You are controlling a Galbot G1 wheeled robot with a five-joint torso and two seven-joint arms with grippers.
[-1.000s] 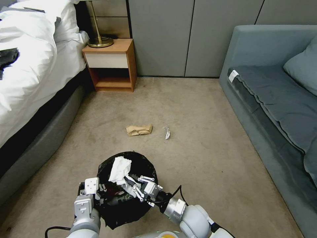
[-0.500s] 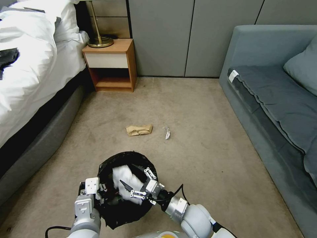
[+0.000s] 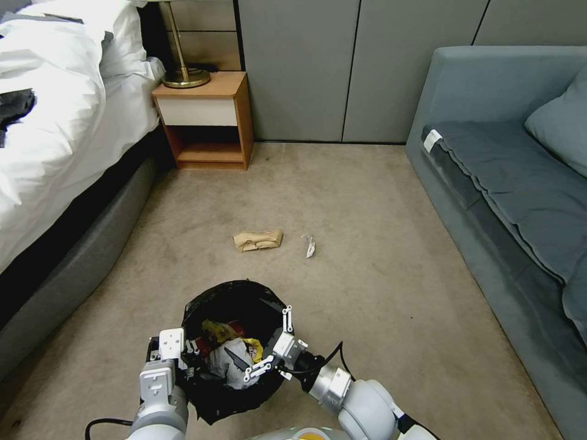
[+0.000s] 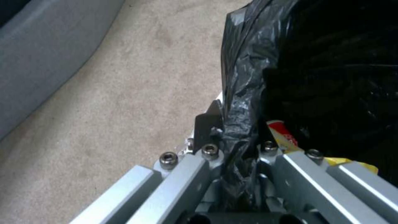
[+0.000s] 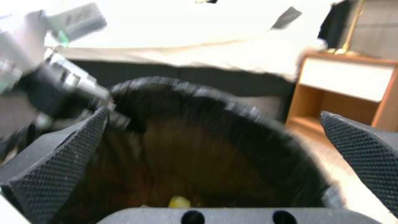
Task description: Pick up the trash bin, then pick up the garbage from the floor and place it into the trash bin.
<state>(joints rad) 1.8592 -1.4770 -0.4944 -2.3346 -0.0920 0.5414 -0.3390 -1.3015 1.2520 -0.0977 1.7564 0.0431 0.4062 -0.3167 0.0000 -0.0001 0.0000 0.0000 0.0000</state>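
The trash bin (image 3: 244,296), lined with a glossy black bag, hangs low in front of me, and my left gripper (image 3: 186,354) is shut on its near-left rim. In the left wrist view the left gripper (image 4: 236,137) pinches the black liner (image 4: 315,71), with a red-and-white carton (image 4: 282,133) just inside. My right gripper (image 3: 255,335) stands open over the bin's mouth, holding nothing; its pads (image 5: 62,161) are spread wide above the bin rim (image 5: 207,93). Inside lie a white tissue (image 3: 229,363) and yellow wrappers (image 3: 217,330). A brown paper bag (image 3: 257,239) and a small pale scrap (image 3: 309,245) lie on the carpet beyond.
A bed (image 3: 55,122) runs along the left, and a wooden nightstand (image 3: 205,116) with a brass lamp base (image 3: 183,76) stands at the back. A grey sofa (image 3: 507,183) lines the right side. Open carpet (image 3: 367,293) lies between them.
My right gripper opened and drew back slightly. The white tissue it held above the bin has dropped inside. The left gripper and the bin have stayed put.
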